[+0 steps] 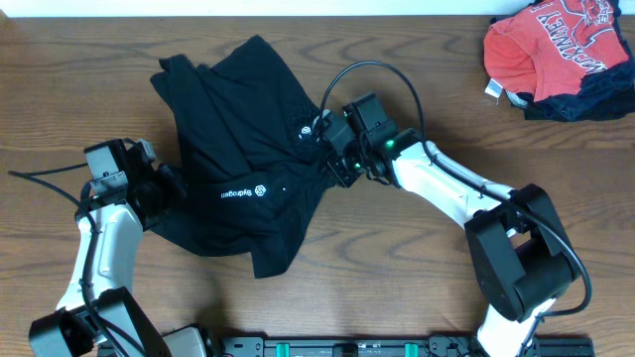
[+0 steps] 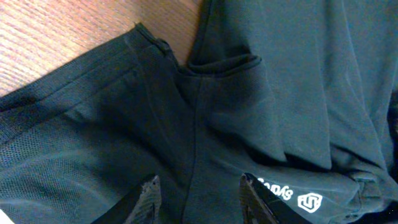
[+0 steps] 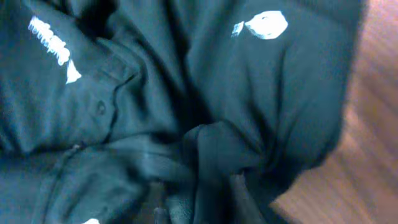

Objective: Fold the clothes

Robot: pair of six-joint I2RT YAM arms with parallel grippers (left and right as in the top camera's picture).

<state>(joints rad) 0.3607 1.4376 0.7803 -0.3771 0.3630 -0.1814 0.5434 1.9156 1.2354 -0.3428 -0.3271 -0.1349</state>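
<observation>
The clothes, a black long-sleeved top, lie crumpled left of the table's middle, with white print and a round logo facing up. My left gripper sits at the top's left edge. In the left wrist view its fingers stand apart, and the left gripper has flat black fabric and a seam between them. My right gripper is at the garment's right edge. In the right wrist view the right gripper is pinched on a bunched fold of the black fabric.
A red-orange shirt with white lettering lies in a heap on a dark navy garment at the far right corner. The brown wooden table shows around the top. Cables trail from both arms.
</observation>
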